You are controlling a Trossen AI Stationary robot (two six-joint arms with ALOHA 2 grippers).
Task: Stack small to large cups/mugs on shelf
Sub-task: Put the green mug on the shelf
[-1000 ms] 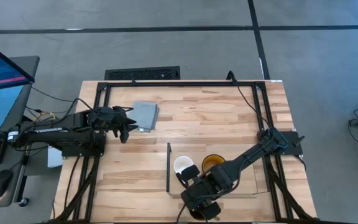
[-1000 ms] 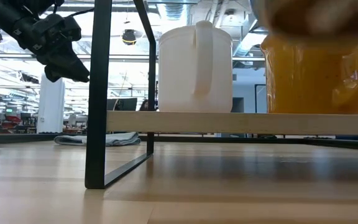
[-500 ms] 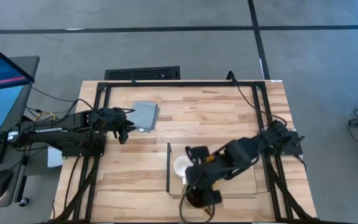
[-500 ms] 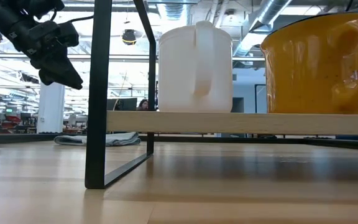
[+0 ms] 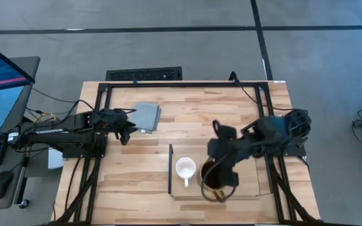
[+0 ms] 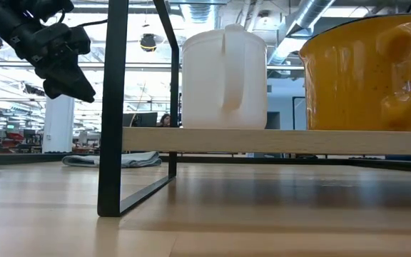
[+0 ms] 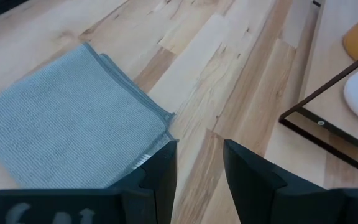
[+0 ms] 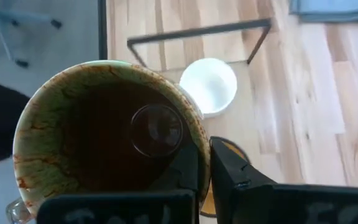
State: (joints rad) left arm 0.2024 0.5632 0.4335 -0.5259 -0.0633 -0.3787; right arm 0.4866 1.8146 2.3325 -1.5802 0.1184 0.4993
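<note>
Two mugs sit on the shelf [image 5: 250, 182]: white mug [image 5: 185, 168] beside the dark upright panel [image 5: 170, 169], yellow mug [image 6: 366, 71] next to it. Since half a second ago the right gripper [image 5: 222, 181] has swung rightward, uncovering the white mug; it's clamped on the rim of the brown-speckled mug [image 8: 107, 140], mouth up, above the yellow one. Left gripper [image 5: 126, 129], fingers apart, hovers unmoved by the grey-blue cloth [image 5: 147, 117]. Light-wood table [image 5: 193, 107], grey floor. White mug's handle points toward the low camera.
</note>
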